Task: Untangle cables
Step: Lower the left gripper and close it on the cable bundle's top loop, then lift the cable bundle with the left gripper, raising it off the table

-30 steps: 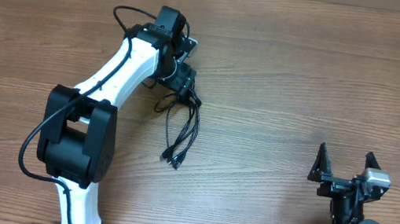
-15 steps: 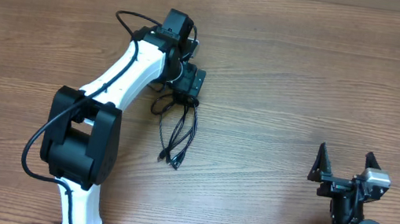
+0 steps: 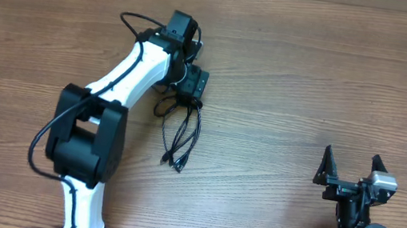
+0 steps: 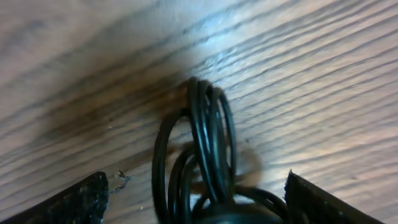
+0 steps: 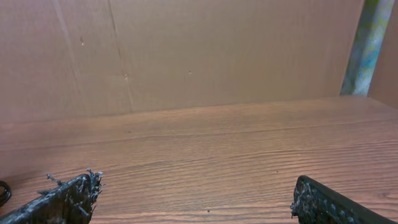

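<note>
On the wooden table (image 3: 313,82) we see the left gripper (image 4: 198,202) spread astride looped cables (image 4: 208,130) — right gripper (image 3: 349,170) also spread.

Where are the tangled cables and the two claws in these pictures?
cables (image 4: 208,137): left wrist view, on the bunched loops.
left gripper (image 4: 196,190): left wrist view, midway between its fingertips.
right gripper (image 3: 351,156): overhead view, midway between its fingertips.

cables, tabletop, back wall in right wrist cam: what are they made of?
Cables: black rubber or PVC jacket, smooth, slightly glossy; highlights run along the loops.
Tabletop: wood-grain surface, likely laminate or veneer; satin, with soft glare in the left wrist view.
Back wall: probably brown cardboard, matte, with a vertical crease; not certain.
</note>
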Robot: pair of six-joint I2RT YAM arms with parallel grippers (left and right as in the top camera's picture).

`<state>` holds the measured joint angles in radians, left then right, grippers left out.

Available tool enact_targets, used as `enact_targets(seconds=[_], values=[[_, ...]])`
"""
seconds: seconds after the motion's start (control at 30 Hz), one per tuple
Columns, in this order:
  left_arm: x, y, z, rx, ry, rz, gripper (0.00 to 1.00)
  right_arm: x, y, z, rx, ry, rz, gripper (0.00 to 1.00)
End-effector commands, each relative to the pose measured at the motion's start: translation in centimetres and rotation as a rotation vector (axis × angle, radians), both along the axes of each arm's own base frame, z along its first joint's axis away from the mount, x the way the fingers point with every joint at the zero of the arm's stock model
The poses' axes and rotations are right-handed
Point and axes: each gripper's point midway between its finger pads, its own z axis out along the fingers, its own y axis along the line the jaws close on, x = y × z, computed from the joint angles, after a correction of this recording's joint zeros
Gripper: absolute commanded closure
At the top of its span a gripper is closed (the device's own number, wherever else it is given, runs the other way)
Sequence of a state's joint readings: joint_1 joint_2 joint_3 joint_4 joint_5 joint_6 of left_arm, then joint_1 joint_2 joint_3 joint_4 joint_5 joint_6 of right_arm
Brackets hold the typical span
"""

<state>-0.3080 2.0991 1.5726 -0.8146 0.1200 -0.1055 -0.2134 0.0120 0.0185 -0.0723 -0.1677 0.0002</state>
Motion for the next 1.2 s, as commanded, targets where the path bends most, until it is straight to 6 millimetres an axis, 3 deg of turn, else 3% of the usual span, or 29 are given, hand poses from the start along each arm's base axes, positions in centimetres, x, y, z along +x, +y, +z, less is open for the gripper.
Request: enact_targets(seconds=[0.0,0.27,0.43,0.5,0.7,1.17], values=[[-0.7,-0.1,-2.6,0.013,0.062,0.003,0.15,0.0,0.0,-0.2,0.002,-0.002,-0.004,0.00],[-0.5,-0.2,-2.7,0.010,0.054,0.008,0.23,0.0,0.0,-0.2,0.002,-0.002,-0.004,0.00],[-0.5,-0.2,-2.4,0.011,0.058,0.008,0.51,0.0,0.0,-0.2,0.002,-0.002,-0.003,0.00],[-0.5,-0.2,-2.0,0.013,0.065,0.007,0.69,0.0,0.0,-0.2,0.002,-0.002,-0.004,0.00],[0.1,-0.4,-0.1,0.012,0.060,0.007,0.96,0.0,0.0,-0.3,0.002,-0.001,-0.004,0.00],[2.4,-1.9,8.7,-0.049,-0.022,-0.045,0.96,0.0,0.0,-0.3,0.002,-0.001,-0.004,0.00]])
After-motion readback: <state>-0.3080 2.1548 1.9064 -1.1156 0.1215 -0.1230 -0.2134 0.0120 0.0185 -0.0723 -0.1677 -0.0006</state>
